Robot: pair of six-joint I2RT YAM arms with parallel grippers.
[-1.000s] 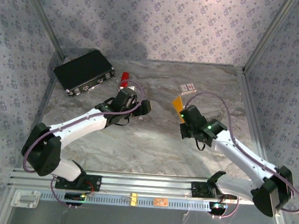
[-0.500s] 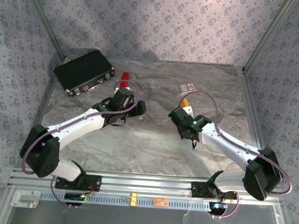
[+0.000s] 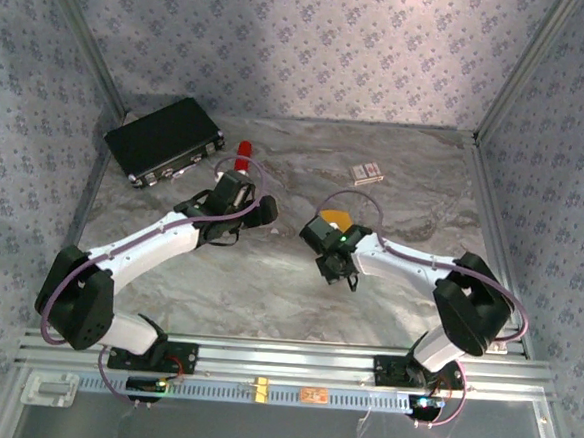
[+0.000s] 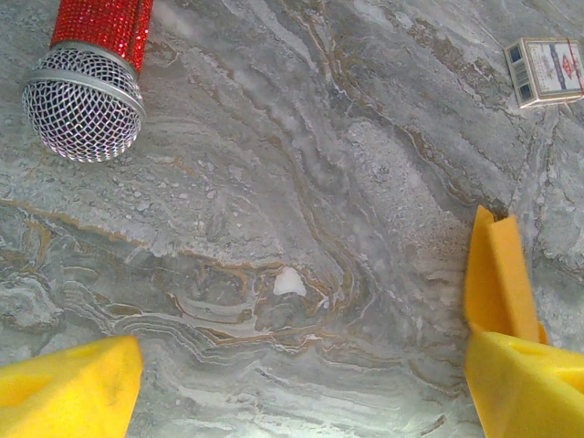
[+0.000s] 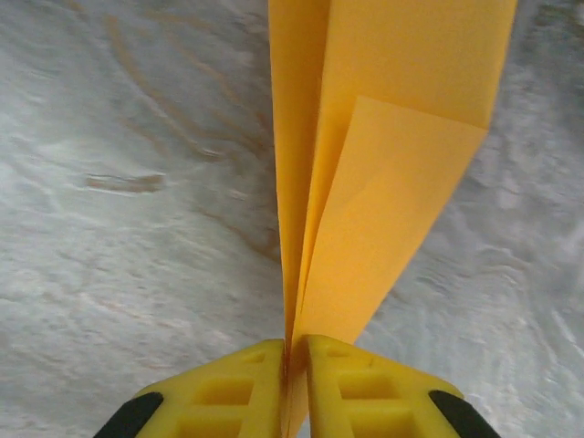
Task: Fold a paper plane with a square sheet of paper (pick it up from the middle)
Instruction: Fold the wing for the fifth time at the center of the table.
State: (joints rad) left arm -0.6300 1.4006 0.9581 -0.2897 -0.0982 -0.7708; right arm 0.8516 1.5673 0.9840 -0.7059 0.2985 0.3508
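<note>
Slip risk: right gripper [image 5: 294,351] pinches paper plane [image 5: 383,137] by its lower edge, near the middle of the table [image 3: 268,277]; the thin layers could slide out or splay. Left gripper [image 4: 292,365] hangs wide apart.

The paper plane [image 5: 383,182] is matt, crisply creased orange paper. The surface [image 4: 347,164] looks like dull veined stone. The microphone [image 4: 84,109] has metal mesh and red glitter.

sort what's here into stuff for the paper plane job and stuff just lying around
For the job: folded orange paper, pinched between the right fingers.

Just lying about: red microphone, small white-and-red box, black case.
</note>
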